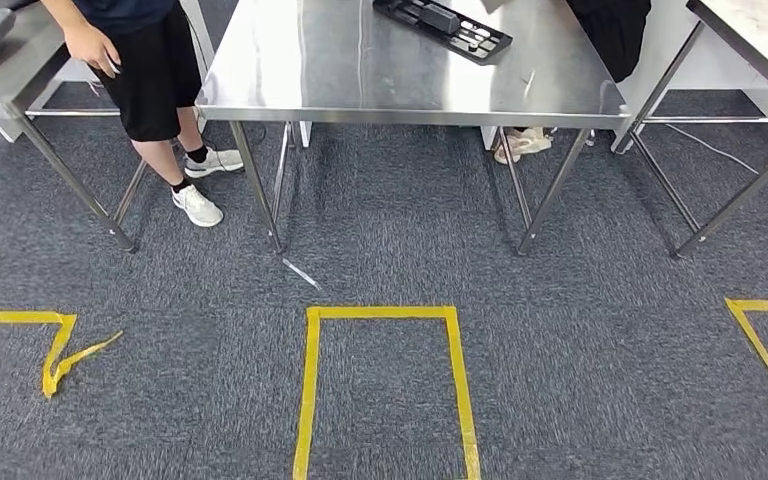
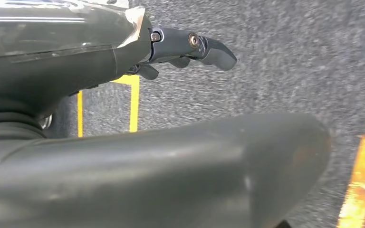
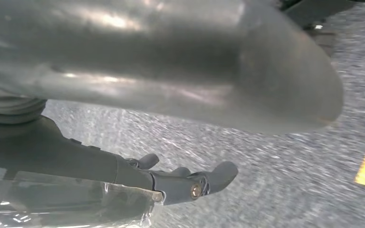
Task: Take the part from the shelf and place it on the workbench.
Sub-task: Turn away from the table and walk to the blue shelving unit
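Judged risk: the robot walks toward the counter point(image 1: 360, 80) with nothing carried, so the delivery would be empty. The left hand point(image 2: 190, 47) and right hand point(image 3: 190, 183) hang over carpet, fingers loosely apart, holding nothing. A dark tray point(image 1: 443, 25), possibly the part, lies well ahead of both hands

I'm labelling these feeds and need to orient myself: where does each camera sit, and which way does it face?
Head view: high on the body, facing forward and down at the steel table and yellow tape on carpet.
Left wrist view: behind the left hand, facing the floor.
Right wrist view: behind the right hand, facing the floor.
All share grey carpet and yellow tape.
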Robot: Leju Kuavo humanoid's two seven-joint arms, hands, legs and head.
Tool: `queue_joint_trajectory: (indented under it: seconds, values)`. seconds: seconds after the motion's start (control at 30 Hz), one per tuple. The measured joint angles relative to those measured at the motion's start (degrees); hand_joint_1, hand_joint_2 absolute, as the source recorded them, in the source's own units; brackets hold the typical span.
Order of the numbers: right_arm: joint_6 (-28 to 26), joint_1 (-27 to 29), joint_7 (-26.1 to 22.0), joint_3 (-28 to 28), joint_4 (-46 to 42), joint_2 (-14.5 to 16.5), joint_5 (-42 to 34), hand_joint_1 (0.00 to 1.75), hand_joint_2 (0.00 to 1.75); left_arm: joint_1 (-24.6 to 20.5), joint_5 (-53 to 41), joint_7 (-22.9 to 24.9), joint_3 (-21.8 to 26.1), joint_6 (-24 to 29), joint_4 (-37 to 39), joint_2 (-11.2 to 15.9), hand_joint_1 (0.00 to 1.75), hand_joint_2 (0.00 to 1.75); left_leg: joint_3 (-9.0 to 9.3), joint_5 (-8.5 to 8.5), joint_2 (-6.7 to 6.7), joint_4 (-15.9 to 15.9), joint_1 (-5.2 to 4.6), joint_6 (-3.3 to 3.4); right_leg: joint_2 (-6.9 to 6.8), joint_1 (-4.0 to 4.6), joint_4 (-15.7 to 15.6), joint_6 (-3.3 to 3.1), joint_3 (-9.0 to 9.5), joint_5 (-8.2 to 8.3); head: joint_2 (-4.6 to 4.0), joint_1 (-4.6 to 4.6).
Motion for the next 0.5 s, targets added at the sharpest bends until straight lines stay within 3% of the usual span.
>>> queue_joint_trajectory:
  seconds: [0.03, 0.07, 0.1, 0.13, 0.17, 0.2, 0.23, 0.3, 0.33, 0.37, 0.43, 0.47, 0.5]
  values:
    - [0.0, 0.0, 0.0, 0.0, 0.0, 0.0, 0.0, 0.0, 0.0, 0.0, 0.0, 0.0, 0.0, -0.1, 0.0, 0.0, 0.0, 0.0, -1.0, 0.83, 0.14, 0.1, 0.05, -0.18, 0.02, -0.25, 0.4, 0.85, 1.05, 1.09, 0.0, 0.03]
    - [-0.1, 0.0, 0.0, 0.0, 0.0, 0.0, 0.0, 0.0, 0.0, 0.0, 0.0, 0.0, -0.1, -0.2, 0.0, 0.0, 0.0, 0.0, -1.97, 1.65, 0.22, 0.1, 0.13, -0.42, 0.03, -0.53, -1.1, 1.68, 3.01, 2.57, 0.0, 0.02]
    - [-0.1, 0.0, -0.1, 0.0, 0.0, 0.0, 0.0, 0.0, 0.0, 0.0, -0.1, 0.0, -0.1, -0.2, 0.0, 0.0, 0.0, 0.0, -2.8, 2.47, 0.26, 0.2, 0.16, -0.75, 0.05, -0.82, -4.6, 2.23, 6.1, 3.52, 0.0, 0.03]
    - [-0.2, 0.0, -0.1, 0.0, 0.0, 0.0, 0.0, 0.0, 0.0, 0.0, -0.1, 0.0, -0.1, -0.3, 0.0, 0.0, 0.0, 0.0, -3.46, 3.2, 0.26, 0.4, 0.11, -1.13, 0.12, -0.92, -9.7, 2.4, 9.9, 3.62, 0.0, 0.09]
    - [-0.2, -0.1, -0.1, 0.0, 0.0, 0.0, 0.0, 0.0, 0.0, 0.0, -0.1, 0.0, -0.2, -0.3, 0.0, 0.0, 0.0, 0.0, -4.03, 3.95, 0.26, 0.5, 0.04, -1.53, 0.2, -0.91, -14.4, 2.17, 13.16, 2.94, 0.0, 0.12]
    - [-0.2, -0.1, -0.1, 0.0, 0.0, 0.0, 0.0, 0.0, 0.0, 0.0, -0.1, 0.0, -0.2, -0.3, -0.1, 0.0, 0.0, 0.0, -4.37, 4.67, 0.28, 0.6, -0.04, -1.91, 0.27, -0.79, -17.9, 1.77, 15.42, 2.08, 0.0, 0.13]
    - [-0.3, -0.1, -0.1, 0.0, 0.0, 0.0, 0.0, 0.0, 0.0, 0.0, -0.1, 0.0, -0.3, -0.3, -0.1, 0.0, 0.0, 0.0, -4.56, 5.33, 0.31, 0.5, -0.05, -2.28, 0.33, -0.52, -19.6, 1.31, 16.31, 1.56, 0.0, 0.12]
    - [-0.3, 0.0, -0.1, 0.0, 0.0, 0.1, 0.0, 0.0, 0.0, 0.0, -0.1, 0.0, -0.3, -0.3, -0.1, 0.0, 0.0, 0.0, -4.89, 5.67, 0.25, 0.5, 0.23, -2.96, 0.19, -0.65, -19.4, 0.14, 15.38, 2.03, 0.0, 0.01]
    - [-0.3, 0.1, -0.1, 0.0, 0.1, 0.2, 0.0, 0.0, 0.0, 0.1, -0.1, 0.0, -0.3, -0.3, -0.1, 0.0, 0.0, 0.0, -5.25, 4.17, 0.16, 1.5, 0.4, -3.23, 0.07, -0.79, -19.3, -0.62, 14.82, 2.62, 0.0, -0.03]
    - [-0.3, 0.1, -0.1, 0.0, 0.1, 0.2, 0.0, 0.0, 0.0, 0.2, -0.1, 0.1, -0.4, -0.3, -0.1, 0.0, 0.0, 0.0, -5.83, 1.49, 0.02, 3.5, 0.54, -3.41, -0.09, -0.93, -19.3, -1.38, 14.13, 3.33, 0.0, -0.17]
    - [-0.2, 0.1, -0.1, 0.0, 0.1, 0.2, 0.0, 0.0, 0.0, 0.2, -0.1, 0.1, -0.4, -0.3, -0.1, 0.0, 0.0, 0.0, -7.24, -5.02, -0.25, 10.7, 0.64, -3.65, -0.33, -0.65, -19.2, -2.32, 12.6, 4.73, 0.0, -0.39]
    - [-0.1, 0.0, -0.1, 0.0, 0.1, 0.3, 0.1, 0.0, 0.0, 0.2, -0.1, 0.1, -0.4, -0.3, -0.1, 0.0, 0.0, 0.0, -7.68, -6.79, -0.36, 14.5, 0.65, -3.75, -0.44, -0.42, -19.1, -2.47, 11.68, 5.42, 0.0, -0.47]
    - [-0.1, 0.0, -0.1, 0.0, 0.1, 0.3, 0.1, 0.0, 0.0, 0.2, -0.1, 0.1, -0.4, -0.2, -0.1, 0.0, 0.0, 0.0, -7.58, -7.05, -0.43, 17.1, 0.65, -3.8, -0.51, -0.24, -18.9, -2.47, 10.75, 6.06, 0.0, -0.46]
